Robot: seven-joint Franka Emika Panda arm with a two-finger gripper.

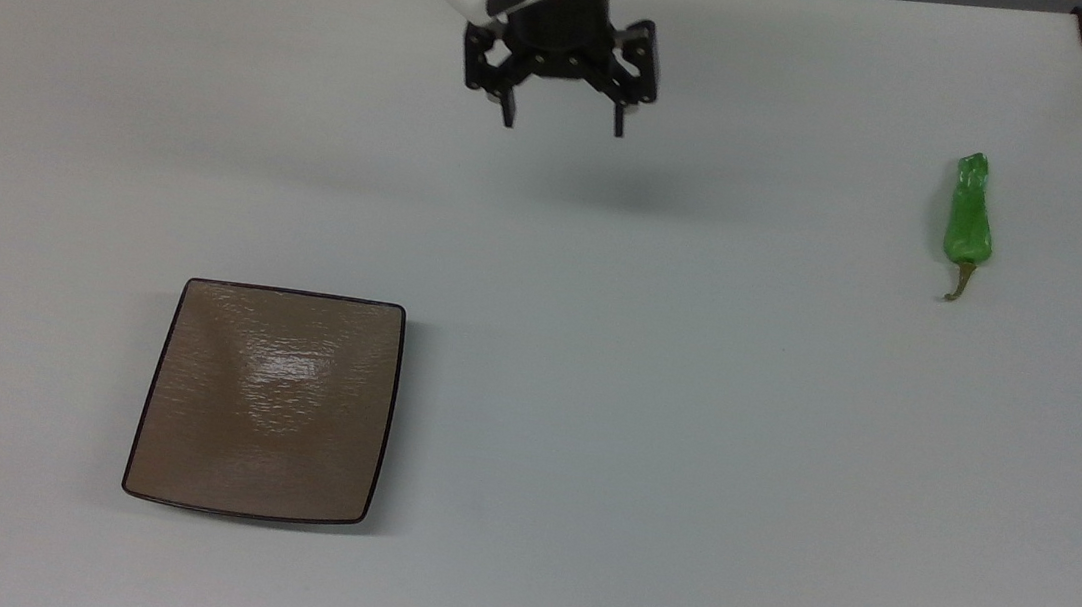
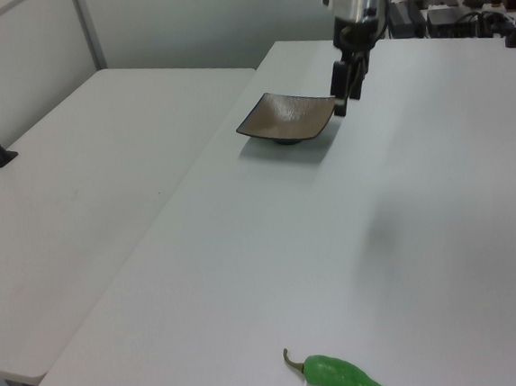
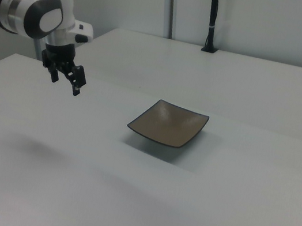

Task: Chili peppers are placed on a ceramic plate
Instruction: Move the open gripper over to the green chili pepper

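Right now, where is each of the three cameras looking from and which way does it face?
Top view: overhead, looking down on the table; open claw at the top edge.
Left view: low at the chili pepper end, facing the ceramic plate and arm.
Right view: from the opposite end, plate ahead, pepper at the right view's left.
All three share claw, plate and pepper.

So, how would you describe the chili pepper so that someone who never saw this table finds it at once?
Start at the white table and go to the top view's right edge, far from the brown square plate. The chili pepper lies there alone: bright green, wrinkled, with a thin curved stem.
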